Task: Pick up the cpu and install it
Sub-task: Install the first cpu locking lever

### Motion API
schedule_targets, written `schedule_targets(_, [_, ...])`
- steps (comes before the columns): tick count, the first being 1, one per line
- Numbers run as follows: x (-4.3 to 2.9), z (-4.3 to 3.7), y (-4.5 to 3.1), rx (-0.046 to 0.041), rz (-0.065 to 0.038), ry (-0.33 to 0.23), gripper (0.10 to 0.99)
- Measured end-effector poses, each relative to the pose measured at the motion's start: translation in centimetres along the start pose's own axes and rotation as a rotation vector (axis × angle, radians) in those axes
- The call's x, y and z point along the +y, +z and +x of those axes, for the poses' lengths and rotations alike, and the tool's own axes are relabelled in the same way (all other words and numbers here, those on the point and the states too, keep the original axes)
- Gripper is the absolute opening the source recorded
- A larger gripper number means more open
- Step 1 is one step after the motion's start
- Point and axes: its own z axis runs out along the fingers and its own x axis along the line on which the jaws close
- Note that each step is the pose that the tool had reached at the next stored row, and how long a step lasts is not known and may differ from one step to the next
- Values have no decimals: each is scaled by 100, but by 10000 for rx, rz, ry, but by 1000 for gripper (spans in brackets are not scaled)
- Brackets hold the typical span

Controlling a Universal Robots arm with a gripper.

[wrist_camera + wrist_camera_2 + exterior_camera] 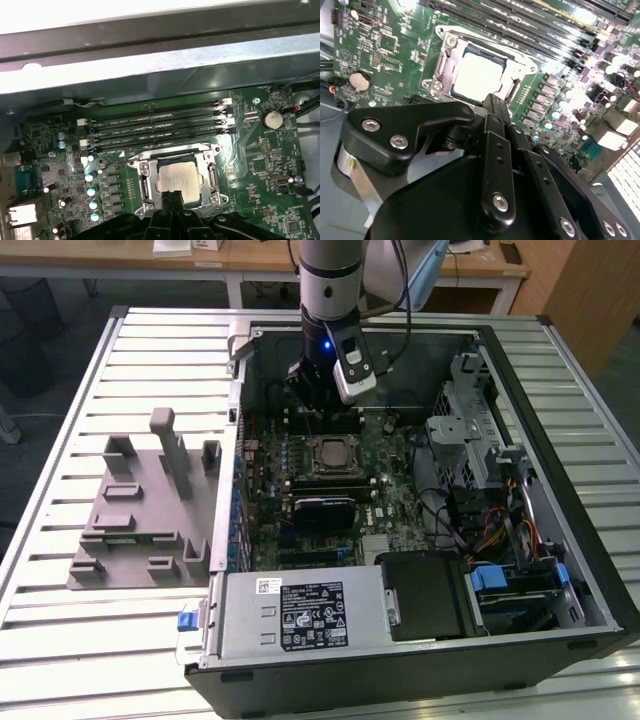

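Your cpu (180, 181) sits flat in the motherboard's socket frame (145, 187), inside the open computer case (560, 570) on the slatted table (60, 420). Your claw (494, 102) hangs just above the socket's edge, its fingers (172, 197) pressed together and holding nothing, apart from the chip.

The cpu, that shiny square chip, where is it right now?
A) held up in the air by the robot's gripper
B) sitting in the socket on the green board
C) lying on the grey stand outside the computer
B: in both wrist views the cpu lies flat inside the metal socket frame on the motherboard, with the gripper just beside it.
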Motion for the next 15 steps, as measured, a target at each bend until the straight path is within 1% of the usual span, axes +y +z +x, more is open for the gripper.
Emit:
schedule_targets(4, [-12,79,-3,-1,-2,7,106])
schedule_targets(8, [-28,175,-8,-1,-1,11,106])
schedule_targets(15, [-60,369,-19,-1,-4,12,106])
